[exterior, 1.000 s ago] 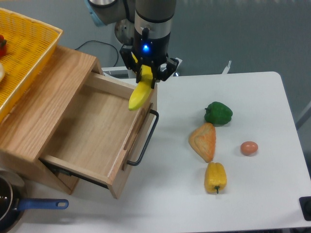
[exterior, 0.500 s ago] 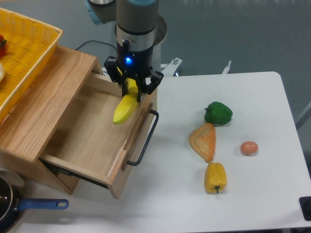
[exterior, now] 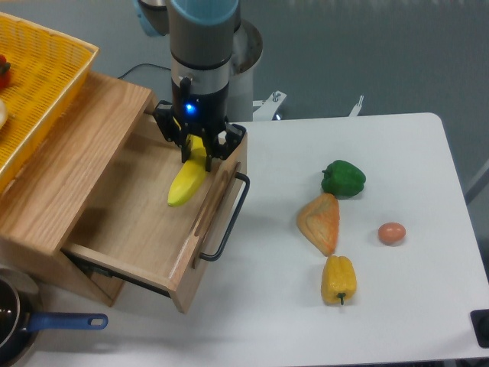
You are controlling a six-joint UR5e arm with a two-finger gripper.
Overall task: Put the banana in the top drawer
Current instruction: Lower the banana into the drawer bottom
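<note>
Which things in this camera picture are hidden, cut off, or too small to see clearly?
- Banana: its upper end is covered by the gripper, so the jaws' contact is hidden.
- Whether the banana touches the top drawer floor: one view cannot settle it.
- Yellow basket: cut by the left edge; contents barely show.
- Pan: cut by the bottom-left corner.

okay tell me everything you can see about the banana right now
The banana is plain yellow, smooth and gently curved, with no visible marks. It hangs tilted, upper end clamped in the gripper, lower tip pointing down-left over the inside of the open top drawer. Only the gripper clearly touches it; whether its tip meets the drawer floor cannot be told. Its upper end is hidden by the fingers.
</note>
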